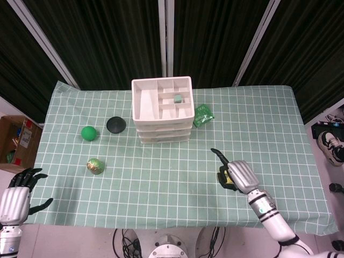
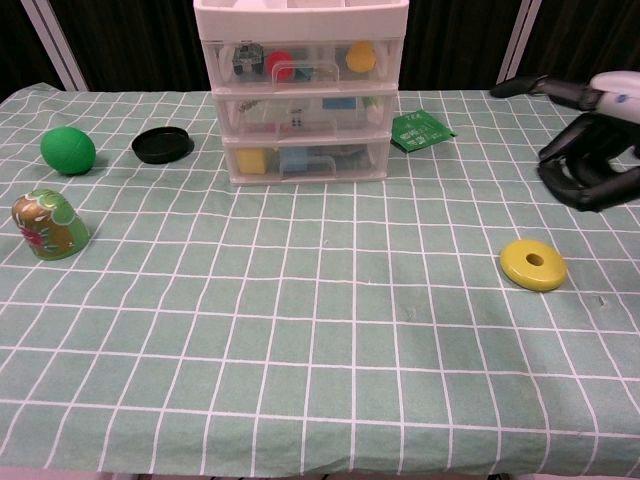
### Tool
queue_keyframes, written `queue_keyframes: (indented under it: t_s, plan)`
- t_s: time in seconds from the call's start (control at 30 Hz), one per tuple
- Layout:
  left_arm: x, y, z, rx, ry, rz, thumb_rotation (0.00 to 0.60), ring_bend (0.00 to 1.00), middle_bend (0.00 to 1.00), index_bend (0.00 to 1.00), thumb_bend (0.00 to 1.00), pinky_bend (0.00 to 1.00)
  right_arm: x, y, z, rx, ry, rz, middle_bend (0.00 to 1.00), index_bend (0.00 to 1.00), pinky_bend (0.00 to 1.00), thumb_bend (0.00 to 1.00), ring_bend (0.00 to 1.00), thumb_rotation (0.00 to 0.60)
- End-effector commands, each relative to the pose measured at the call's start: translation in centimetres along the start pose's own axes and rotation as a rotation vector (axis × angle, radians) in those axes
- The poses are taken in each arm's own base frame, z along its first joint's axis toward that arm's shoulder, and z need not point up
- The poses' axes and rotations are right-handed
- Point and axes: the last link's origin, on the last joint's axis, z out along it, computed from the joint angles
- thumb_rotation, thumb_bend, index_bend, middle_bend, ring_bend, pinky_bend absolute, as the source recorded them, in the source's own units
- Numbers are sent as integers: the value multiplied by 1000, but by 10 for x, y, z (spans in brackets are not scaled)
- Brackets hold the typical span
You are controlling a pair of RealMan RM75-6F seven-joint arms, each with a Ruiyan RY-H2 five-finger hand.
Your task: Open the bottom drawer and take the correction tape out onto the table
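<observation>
The white three-drawer unit (image 1: 163, 110) stands at the back middle of the table. Its clear bottom drawer (image 2: 305, 160) is closed, with a yellow item and a blue-and-white item behind its front; I cannot tell which is the correction tape. My right hand (image 1: 239, 174) hovers over the table's right half, well short of the drawers. It holds nothing, with one finger stretched toward the unit and the others loosely curved, as the chest view shows of the right hand (image 2: 590, 135). My left hand (image 1: 15, 198) is empty with spread fingers, off the table's near-left corner.
A yellow ring (image 2: 533, 265) lies just under and beside the right hand. A green packet (image 2: 420, 130) lies right of the unit. A black lid (image 2: 162, 145), a green ball (image 2: 68, 150) and a painted green doll (image 2: 48, 225) sit on the left side.
</observation>
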Motion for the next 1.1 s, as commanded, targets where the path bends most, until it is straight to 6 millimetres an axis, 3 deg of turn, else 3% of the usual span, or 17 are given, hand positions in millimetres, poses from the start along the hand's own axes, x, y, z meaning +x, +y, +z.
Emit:
queue_keyframes:
  t_s: [0.03, 0.13, 0.37, 0.67, 1.1]
  plan:
    - [0, -1, -1, 5, 0, -3, 600, 153, 218, 329, 0, 187, -26, -37, 58, -4, -156, 399, 810, 0, 960, 670, 885, 600]
    - [1, -3, 0, 10, -1, -5, 600, 153, 218, 329, 0, 187, -35, -45, 82, -55, -221, 562, 838, 0, 992, 735, 922, 600]
    - [4, -5, 3, 11, 2, -5, 600, 152, 218, 329, 0, 187, -51, -61, 126, -171, -366, 860, 841, 0, 1000, 776, 936, 600]
    - [4, -5, 5, 14, -1, -7, 600, 152, 218, 329, 0, 187, -72, -65, 164, -222, -359, 904, 841, 0, 1000, 778, 936, 600]
    - [4, -8, 5, 20, -3, -9, 600, 153, 218, 329, 0, 186, -85, -64, 183, -262, -359, 909, 841, 0, 1000, 778, 935, 600]
